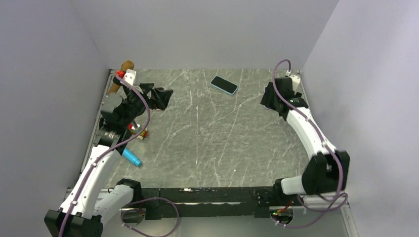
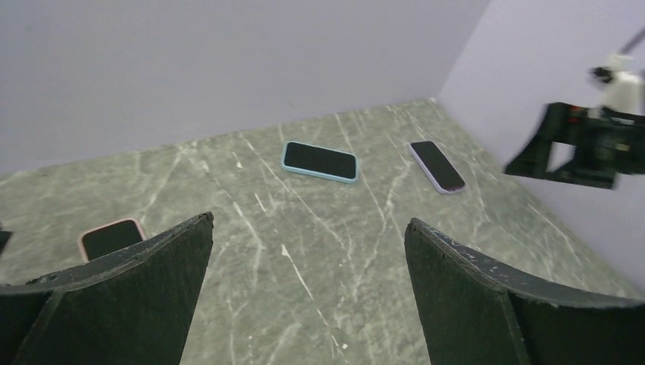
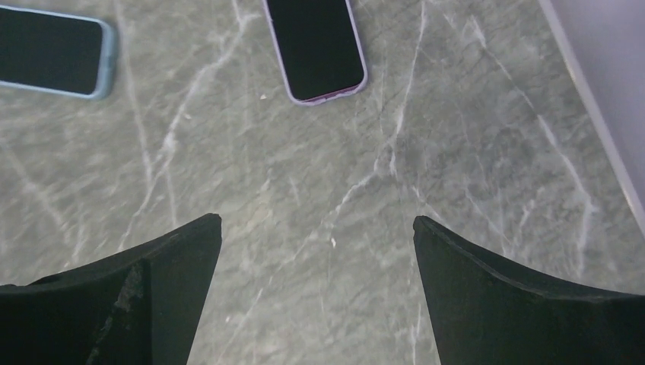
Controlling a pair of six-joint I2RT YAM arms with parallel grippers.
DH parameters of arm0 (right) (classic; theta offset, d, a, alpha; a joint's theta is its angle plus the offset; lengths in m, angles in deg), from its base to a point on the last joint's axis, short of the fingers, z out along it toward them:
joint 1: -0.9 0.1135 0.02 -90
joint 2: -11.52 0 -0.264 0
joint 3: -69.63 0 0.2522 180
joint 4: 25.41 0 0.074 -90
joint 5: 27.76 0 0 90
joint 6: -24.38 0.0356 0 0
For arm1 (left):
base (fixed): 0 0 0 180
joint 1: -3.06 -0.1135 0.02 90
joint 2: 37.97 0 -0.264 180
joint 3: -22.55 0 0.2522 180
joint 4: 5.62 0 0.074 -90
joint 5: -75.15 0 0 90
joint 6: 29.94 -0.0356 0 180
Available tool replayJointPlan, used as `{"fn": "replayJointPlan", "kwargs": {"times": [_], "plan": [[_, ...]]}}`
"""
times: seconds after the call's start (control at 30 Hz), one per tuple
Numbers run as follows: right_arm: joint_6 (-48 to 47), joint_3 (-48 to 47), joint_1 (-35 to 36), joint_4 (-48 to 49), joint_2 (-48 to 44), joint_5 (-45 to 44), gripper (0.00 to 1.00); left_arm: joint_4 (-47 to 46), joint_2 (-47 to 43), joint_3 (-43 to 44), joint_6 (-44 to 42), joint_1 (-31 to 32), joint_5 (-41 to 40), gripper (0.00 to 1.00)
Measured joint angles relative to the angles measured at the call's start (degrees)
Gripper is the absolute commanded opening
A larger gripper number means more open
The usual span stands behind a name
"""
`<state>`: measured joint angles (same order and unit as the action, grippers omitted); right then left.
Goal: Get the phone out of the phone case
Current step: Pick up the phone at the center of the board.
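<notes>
A phone in a light blue case (image 1: 224,85) lies face up at the back middle of the marble table; it also shows in the left wrist view (image 2: 319,161) and the right wrist view (image 3: 49,52). A phone in a purple case (image 2: 436,166) lies to its right, just ahead of my right gripper (image 3: 317,220), and shows in the right wrist view (image 3: 316,47). A phone in a pink case (image 2: 112,237) lies by my left finger. My left gripper (image 2: 310,222) is open and empty above the table at the back left (image 1: 163,97). My right gripper (image 1: 271,98) is open and empty.
A brown object (image 1: 123,74) stands at the back left corner. A blue cylinder (image 1: 132,158) and small red and yellow items (image 1: 141,133) lie along the left edge under my left arm. Grey walls close in the table on three sides.
</notes>
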<state>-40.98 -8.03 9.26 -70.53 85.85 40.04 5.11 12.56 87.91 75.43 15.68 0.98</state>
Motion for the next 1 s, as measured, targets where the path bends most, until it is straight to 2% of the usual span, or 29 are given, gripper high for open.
{"fn": "replayJointPlan", "kwargs": {"times": [0.17, 0.37, 0.8, 1.0], "plan": [[-2.1, -3.9, -4.3, 3.6, 14.8, 4.2, 0.99, -0.3, 1.4, 0.0, 0.5, 0.7, 3.6, 0.99], [-7.1, -15.6, -6.2, 5.3, 31.6, 7.8, 1.00, -1.1, 1.6, 0.0, 0.6, 1.9, 6.6, 0.99], [-16.3, -35.8, -6.5, 5.8, 52.7, 7.0, 1.00, -1.5, 3.8, 0.0, 0.6, 4.9, 9.0, 0.99], [-18.2, -39.8, -6.8, 5.3, 56.8, 4.5, 1.00, -1.6, 4.7, 0.0, 0.7, 6.4, 9.9, 0.99]]}}
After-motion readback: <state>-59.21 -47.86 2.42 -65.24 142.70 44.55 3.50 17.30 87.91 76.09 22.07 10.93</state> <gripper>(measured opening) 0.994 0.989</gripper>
